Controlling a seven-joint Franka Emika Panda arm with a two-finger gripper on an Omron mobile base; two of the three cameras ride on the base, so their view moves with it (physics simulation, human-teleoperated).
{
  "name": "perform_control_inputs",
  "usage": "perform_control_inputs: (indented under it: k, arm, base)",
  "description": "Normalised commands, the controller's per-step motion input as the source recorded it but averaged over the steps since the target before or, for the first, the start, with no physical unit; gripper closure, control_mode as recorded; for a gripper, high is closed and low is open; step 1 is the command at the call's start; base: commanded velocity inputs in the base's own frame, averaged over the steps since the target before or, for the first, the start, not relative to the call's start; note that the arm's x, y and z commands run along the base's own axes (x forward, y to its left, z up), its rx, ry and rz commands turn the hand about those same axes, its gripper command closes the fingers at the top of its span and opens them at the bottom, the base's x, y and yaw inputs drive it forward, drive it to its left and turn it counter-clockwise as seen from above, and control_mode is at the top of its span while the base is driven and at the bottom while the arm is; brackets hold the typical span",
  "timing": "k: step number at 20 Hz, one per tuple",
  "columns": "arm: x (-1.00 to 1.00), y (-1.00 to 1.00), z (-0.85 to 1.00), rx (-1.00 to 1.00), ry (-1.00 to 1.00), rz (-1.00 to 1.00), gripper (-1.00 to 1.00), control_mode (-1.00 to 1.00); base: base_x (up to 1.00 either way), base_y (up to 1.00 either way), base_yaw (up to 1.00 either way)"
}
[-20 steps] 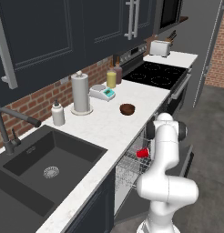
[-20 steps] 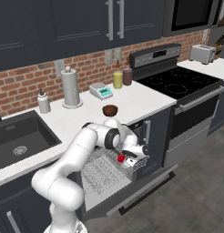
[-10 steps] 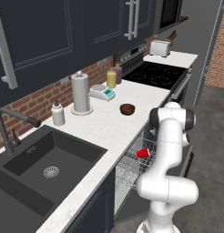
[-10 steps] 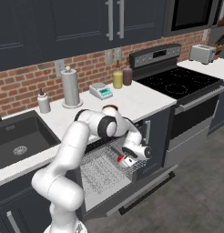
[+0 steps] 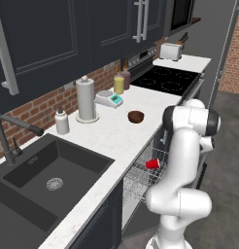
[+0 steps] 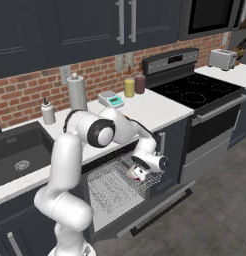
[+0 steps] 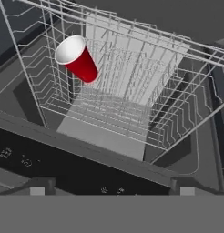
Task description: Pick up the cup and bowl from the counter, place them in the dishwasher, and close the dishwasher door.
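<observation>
The red cup (image 7: 79,61) lies on its side in the dishwasher's pulled-out silver wire rack (image 7: 132,104), near one side wall, and is also visible from the left base (image 5: 151,164). My gripper (image 6: 137,174) hovers low over the rack's outer end, open, holding nothing and clear of the cup. The dark brown bowl (image 5: 135,116) sits on the white counter (image 5: 109,138) above the dishwasher. The dishwasher door (image 6: 155,212) hangs dropped open below the rack (image 6: 107,182).
A paper towel roll (image 5: 86,98), soap bottle (image 5: 61,121), scale (image 5: 110,98) and yellow bottle (image 5: 119,84) line the brick wall. The black sink (image 5: 48,175) is to the left and the stove (image 6: 200,92) to the right. My own arm (image 5: 184,146) stands beside the rack.
My arm's elbow has risen and swung away from the stove. The cup lies in the same spot in the rack. The bowl has not moved.
</observation>
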Motion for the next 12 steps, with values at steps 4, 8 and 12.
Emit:
perform_control_inputs:
  k: [4,8,12]
  arm:
    - [-0.27,0.0,1.0,0.0,-0.04,0.0,-1.0,-1.0]
    - [-0.14,0.0,1.0,-0.07,-0.03,0.0,-1.0,-1.0]
    - [0.01,0.0,1.0,-0.17,-0.02,0.06,-1.0,-1.0]
  base:
    - [0.0,0.0,0.0]
    - [0.0,0.0,0.0]
    - [0.0,0.0,0.0]
